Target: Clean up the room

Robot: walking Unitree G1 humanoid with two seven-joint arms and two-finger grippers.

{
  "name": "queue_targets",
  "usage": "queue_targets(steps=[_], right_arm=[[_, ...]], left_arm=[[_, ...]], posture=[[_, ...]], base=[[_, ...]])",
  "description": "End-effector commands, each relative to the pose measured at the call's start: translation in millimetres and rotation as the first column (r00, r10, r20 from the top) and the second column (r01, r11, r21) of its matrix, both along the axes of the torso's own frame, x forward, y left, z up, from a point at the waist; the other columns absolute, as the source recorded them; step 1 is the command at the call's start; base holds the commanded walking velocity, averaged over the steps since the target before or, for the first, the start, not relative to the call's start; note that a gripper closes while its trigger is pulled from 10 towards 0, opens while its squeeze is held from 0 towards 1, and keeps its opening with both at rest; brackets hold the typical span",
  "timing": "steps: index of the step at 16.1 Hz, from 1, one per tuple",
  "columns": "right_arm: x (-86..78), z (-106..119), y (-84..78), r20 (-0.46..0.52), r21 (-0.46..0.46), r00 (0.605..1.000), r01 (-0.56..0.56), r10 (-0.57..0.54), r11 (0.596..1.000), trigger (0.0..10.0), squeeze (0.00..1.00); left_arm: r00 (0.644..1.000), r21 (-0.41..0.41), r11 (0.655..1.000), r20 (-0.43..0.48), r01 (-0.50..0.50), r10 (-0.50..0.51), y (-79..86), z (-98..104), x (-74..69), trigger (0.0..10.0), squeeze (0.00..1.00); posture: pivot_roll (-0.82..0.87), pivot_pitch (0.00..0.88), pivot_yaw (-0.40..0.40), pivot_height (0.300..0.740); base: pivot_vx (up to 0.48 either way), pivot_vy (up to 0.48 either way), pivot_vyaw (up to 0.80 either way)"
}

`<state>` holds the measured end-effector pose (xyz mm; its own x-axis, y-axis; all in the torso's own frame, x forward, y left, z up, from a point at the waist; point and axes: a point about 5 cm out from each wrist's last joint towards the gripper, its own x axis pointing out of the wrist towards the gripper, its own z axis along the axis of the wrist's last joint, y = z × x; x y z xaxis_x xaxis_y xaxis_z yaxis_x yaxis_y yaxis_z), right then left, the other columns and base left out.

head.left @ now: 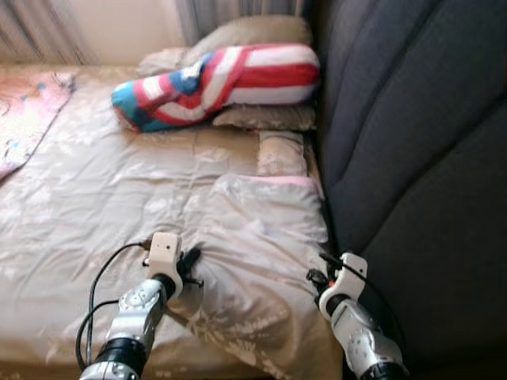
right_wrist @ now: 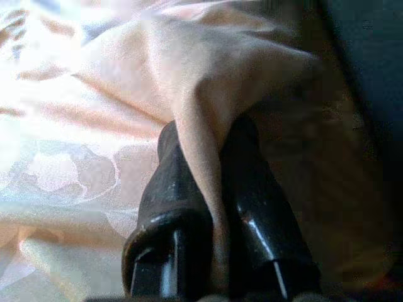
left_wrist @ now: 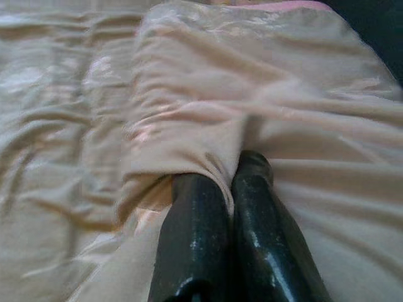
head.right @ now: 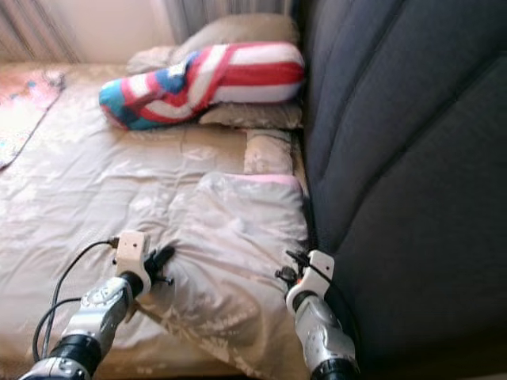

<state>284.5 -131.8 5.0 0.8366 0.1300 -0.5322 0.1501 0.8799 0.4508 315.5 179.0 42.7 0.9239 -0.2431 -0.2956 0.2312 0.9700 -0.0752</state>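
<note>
Item: beige quilt [head.left: 253, 237], folded back on itself, lying at the near right of the bed [head.left: 79, 214] beside the dark headboard [head.left: 412, 158]; its folded edge faced far, toward the pillows, apparently held so it could be drawn flat as part of tidying. Item: left tool [head.left: 190, 265], at the quilt's near left edge; fingers [left_wrist: 252, 214] pressed together, with a fold of cloth seemingly caught at their tips. Item: right tool [head.left: 321, 273], at the quilt's near right edge close to the headboard; clenched on a pinch of the fabric, which ran up between its fingers [right_wrist: 170, 189]. Item: striped pillow [head.left: 222, 83], red, white and blue, far end of the bed, resting on two beige pillows [head.left: 253, 36]. Item: pink patterned blanket [head.left: 28, 115], far left, well apart from both tools.
</note>
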Motion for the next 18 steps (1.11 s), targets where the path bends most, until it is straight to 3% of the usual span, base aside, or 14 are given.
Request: queue_targets(steps=[1,14,16,18], right_arm=[[9.4,12,-1.2,0.065,-0.008,0.998,0.004,-0.003,1.0,10.0,0.0],[9.4,12,-1.2,0.065,-0.008,0.998,0.004,-0.003,1.0,10.0,0.0],[16.0,3,-6.6,-0.008,-0.082,1.0,-0.016,0.015,0.997,10.0,0.0],[13.8,-1,-9.4,-0.026,-0.098,1.0,-0.012,0.009,0.995,10.0,0.0]], left_arm=[[0.998,-0.006,1.0,0.058,0.031,-0.03,-7.4,13,8.0,10.0,0.0],[0.998,-0.006,1.0,0.058,0.031,-0.03,-7.4,13,8.0,10.0,0.0],[0.999,-0.053,0.998,-0.029,0.021,-0.023,-17.6,1,7.4,10.0,0.0],[0.998,-0.071,0.997,-0.053,0.017,-0.02,-19.8,-4,5.3,10.0,0.0]], posture=[[-0.02,0.135,-0.025,0.74],[-0.02,0.135,-0.025,0.74],[-0.01,0.154,-0.014,0.74],[-0.01,0.157,-0.012,0.74]], base=[[0.334,0.0,0.0],[0.334,0.0,0.0],[0.0,0.0,0.0],[0.0,0.0,0.0]])
